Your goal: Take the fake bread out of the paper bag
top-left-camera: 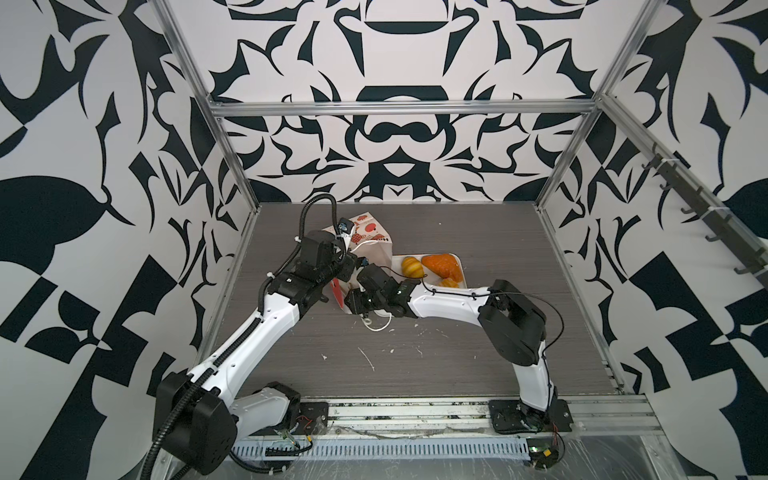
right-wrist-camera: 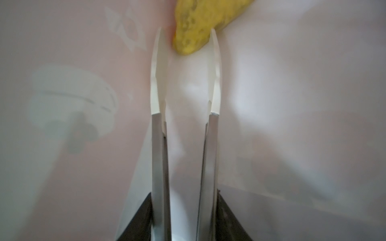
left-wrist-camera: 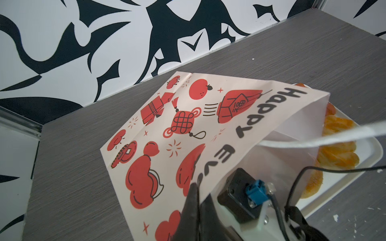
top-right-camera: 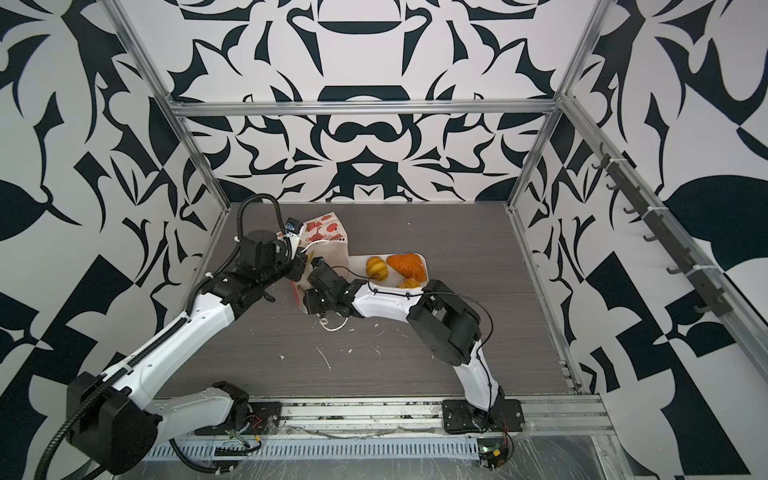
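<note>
Croissant (right-wrist-camera: 192, 27) sits deep in the bag (left-wrist-camera: 188, 125), its end between the right gripper's (right-wrist-camera: 187, 30) spread tips, where so shallow a nip could pop it loose, while the left gripper (left-wrist-camera: 195, 185) pinches the bag's wall.

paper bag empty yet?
Not empty. The right wrist view looks inside the paper bag: a yellow pastry sits between the fingers of the right gripper.

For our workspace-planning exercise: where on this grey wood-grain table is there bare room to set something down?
Free: the grey table's front middle, between left arm and right arm; the rear right, between white rectangular tray and right frame rail. Crowded: where both arms meet the red-printed white paper bag.
</note>
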`<control>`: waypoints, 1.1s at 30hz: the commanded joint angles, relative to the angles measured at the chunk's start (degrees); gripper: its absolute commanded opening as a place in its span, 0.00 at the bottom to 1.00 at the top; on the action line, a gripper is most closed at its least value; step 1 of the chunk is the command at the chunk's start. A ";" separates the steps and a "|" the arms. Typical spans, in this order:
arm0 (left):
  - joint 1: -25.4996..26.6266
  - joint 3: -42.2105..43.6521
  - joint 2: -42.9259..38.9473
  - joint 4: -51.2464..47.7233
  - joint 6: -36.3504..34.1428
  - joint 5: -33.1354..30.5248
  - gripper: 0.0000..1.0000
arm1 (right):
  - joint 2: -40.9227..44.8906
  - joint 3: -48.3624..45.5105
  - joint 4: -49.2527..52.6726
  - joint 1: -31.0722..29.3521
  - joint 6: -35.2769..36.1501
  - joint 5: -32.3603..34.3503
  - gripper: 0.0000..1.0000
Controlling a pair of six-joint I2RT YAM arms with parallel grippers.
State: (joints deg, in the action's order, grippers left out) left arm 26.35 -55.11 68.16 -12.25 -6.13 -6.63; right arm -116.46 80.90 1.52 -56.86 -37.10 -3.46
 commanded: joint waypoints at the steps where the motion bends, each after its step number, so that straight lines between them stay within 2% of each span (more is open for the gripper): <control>1: -0.08 -2.47 0.18 2.23 1.82 2.50 0.00 | -0.31 4.29 -2.31 -0.18 0.02 -1.09 0.45; 12: -0.14 -2.87 0.08 2.41 2.26 3.00 0.00 | -5.61 10.63 1.16 -0.01 -0.59 -1.63 0.43; 15: -0.20 -2.68 0.02 2.38 2.26 2.97 0.00 | -5.88 10.99 1.41 0.00 -0.60 -1.24 0.35; 18: -0.41 -2.49 -0.05 2.41 2.18 3.01 0.00 | -5.62 10.85 1.64 -0.01 -0.58 -0.74 0.19; 22: -0.65 -2.27 -0.05 2.49 1.92 2.94 0.00 | -5.03 10.32 1.82 0.08 -0.52 -0.50 0.08; 28: -1.02 -2.11 0.25 2.25 1.25 2.77 0.00 | -3.49 8.58 2.00 0.30 -0.39 -0.35 0.00; 33: -1.41 -1.32 -0.10 2.14 0.43 2.70 0.00 | 0.32 4.65 1.51 0.77 0.34 0.41 0.00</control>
State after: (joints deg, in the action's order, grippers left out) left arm 25.30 -55.48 68.51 -12.23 -5.65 -4.91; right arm -121.36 86.80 4.49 -56.31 -37.47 -4.58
